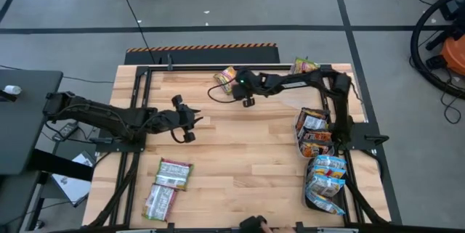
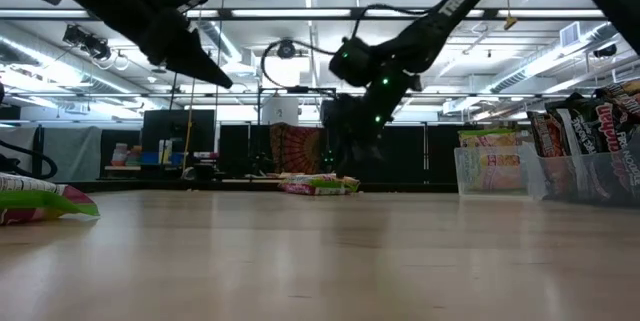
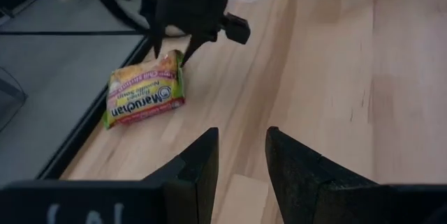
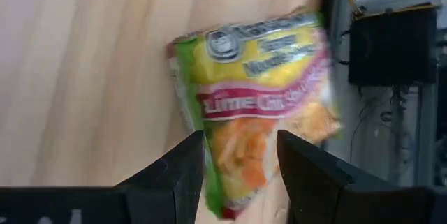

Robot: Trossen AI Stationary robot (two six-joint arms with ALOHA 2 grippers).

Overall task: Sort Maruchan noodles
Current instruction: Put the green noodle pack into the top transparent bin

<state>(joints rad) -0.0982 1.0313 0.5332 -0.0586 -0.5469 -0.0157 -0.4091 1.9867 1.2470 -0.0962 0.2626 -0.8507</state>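
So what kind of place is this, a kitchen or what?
Not a kitchen; it looks like a robotics lab or workshop. Two robot arms work at a wooden table on a taped concrete floor, with strip lights overhead.

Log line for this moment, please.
right gripper: open, over lime chili packet near far edge | left gripper: open, empty, mid-table | trays: partly filled

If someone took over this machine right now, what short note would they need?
Right gripper: open, above the lime chili packet at the far edge, not gripping it.
Left gripper: open, empty, mid-table.
Done: brown-red packets and blue packets fill the clear trays on the right.
Left: that packet and two at the near left.
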